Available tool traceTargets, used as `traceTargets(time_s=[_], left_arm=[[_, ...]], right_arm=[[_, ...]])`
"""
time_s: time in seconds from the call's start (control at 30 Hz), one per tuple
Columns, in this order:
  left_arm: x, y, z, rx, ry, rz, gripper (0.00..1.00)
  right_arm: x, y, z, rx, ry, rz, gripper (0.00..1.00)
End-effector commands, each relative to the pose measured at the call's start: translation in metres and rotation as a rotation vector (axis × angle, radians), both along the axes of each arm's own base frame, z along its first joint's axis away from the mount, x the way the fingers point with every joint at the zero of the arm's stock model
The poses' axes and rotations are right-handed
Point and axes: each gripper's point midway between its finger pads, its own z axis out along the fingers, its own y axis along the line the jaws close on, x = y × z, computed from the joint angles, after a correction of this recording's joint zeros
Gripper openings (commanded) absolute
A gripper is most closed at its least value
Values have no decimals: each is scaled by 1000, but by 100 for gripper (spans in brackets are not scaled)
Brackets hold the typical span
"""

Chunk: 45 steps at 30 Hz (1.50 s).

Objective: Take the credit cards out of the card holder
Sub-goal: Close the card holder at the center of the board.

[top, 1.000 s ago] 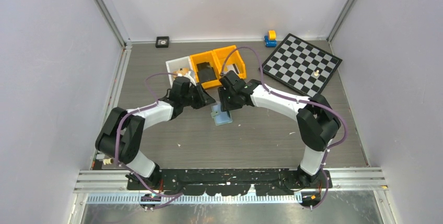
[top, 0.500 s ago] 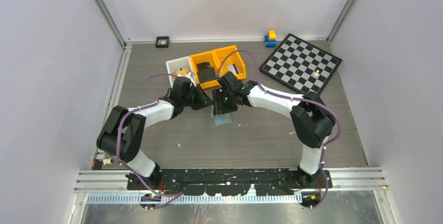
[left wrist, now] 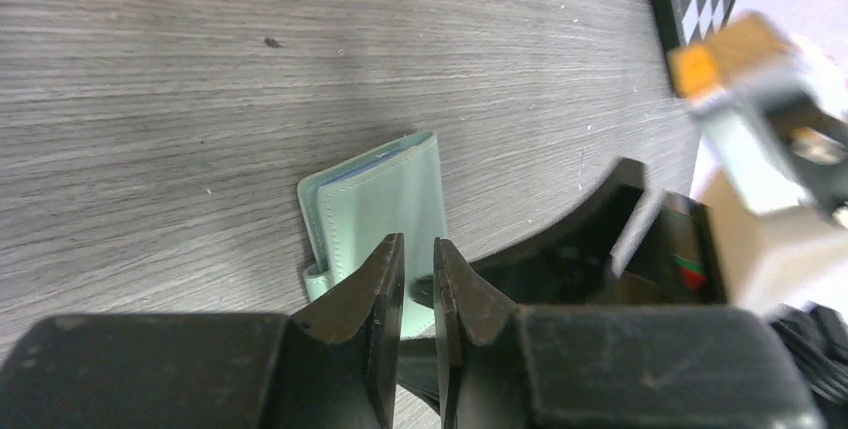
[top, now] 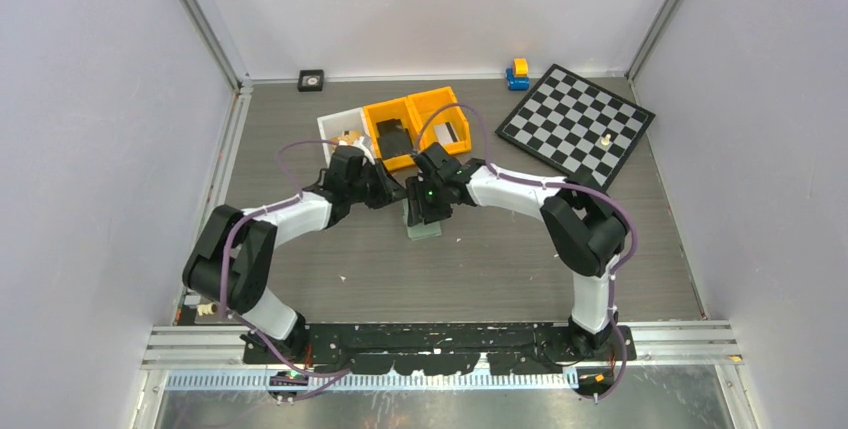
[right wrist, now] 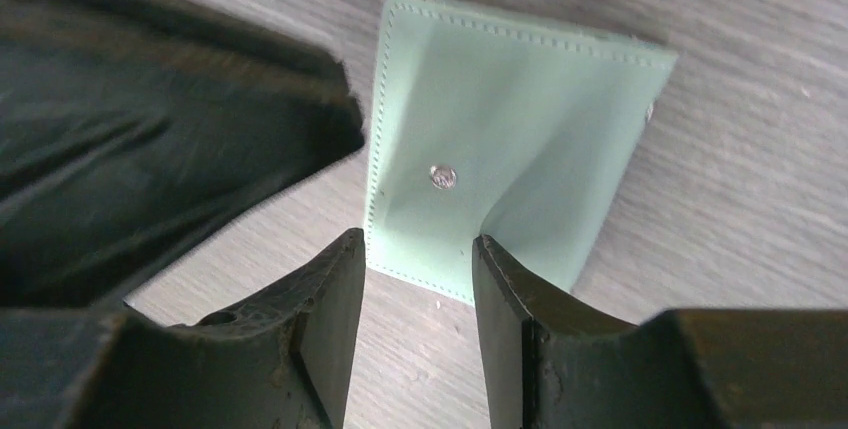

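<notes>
The pale sage-green card holder (top: 426, 230) lies on the wooden table between my two grippers. In the right wrist view the card holder (right wrist: 510, 139) shows its stitched cover with a metal snap stud (right wrist: 441, 176), and the cover is creased upward. My right gripper (right wrist: 417, 249) is open, its tips just above the holder's near edge, and it sits right over the holder in the top view (top: 422, 209). My left gripper (left wrist: 418, 254) is nearly shut with nothing between the fingers, close over the holder's edge (left wrist: 380, 204). A thin blue edge shows inside the fold. A striped white card is out, in the right orange bin.
Two orange bins (top: 415, 124) and a white bin (top: 340, 132) stand just behind the grippers. A black-and-white checkerboard (top: 578, 124) with a small piece on it lies at the back right, with a blue and yellow toy (top: 517, 73) beside it. A small black square (top: 311, 79) sits at the back.
My right gripper has moved left and down onto the card holder, covering more of it in the top view. The left gripper has hardly moved.
</notes>
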Motion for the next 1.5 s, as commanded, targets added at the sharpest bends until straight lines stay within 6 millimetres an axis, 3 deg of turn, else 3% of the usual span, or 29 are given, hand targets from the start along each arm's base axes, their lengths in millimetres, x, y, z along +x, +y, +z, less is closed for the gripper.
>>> traceTargets(time_s=[0.0,0.07,0.2,0.37,0.53,0.6,0.67,0.87,0.97,1.17,1.27,1.47], left_arm=[[6,-10,0,-45,5,-36,18],[6,-14,-2,-53,14,-59,18],[7,-22,-15,-60,64,-97,17],[7,-28,-25,-66,111,-130,12],[7,-26,-22,-60,99,-125,12],[6,-26,-20,-57,93,-126,12],[7,-26,-19,-58,91,-126,12],[6,-28,-22,-70,100,-133,12],[6,-29,-23,-76,104,-136,12],[6,-30,-21,-77,97,-137,12],[6,-29,-20,-76,95,-137,12],[7,-30,-18,-78,92,-139,12]], right_arm=[[8,0,52,100,-134,-27,46],[13,-7,60,92,-179,-60,38],[26,-24,66,49,-247,-146,13],[35,-33,46,-41,-234,-178,1],[33,-29,2,-156,-114,-147,1],[35,-30,-5,-194,-95,-147,0],[38,-32,-1,-199,-112,-155,0],[42,-35,41,-79,-260,-179,1],[48,-34,35,-95,-267,-183,1],[48,-25,-10,-195,-143,-134,0],[47,-25,-4,-182,-149,-136,1],[38,-25,30,-60,-206,-146,1]])
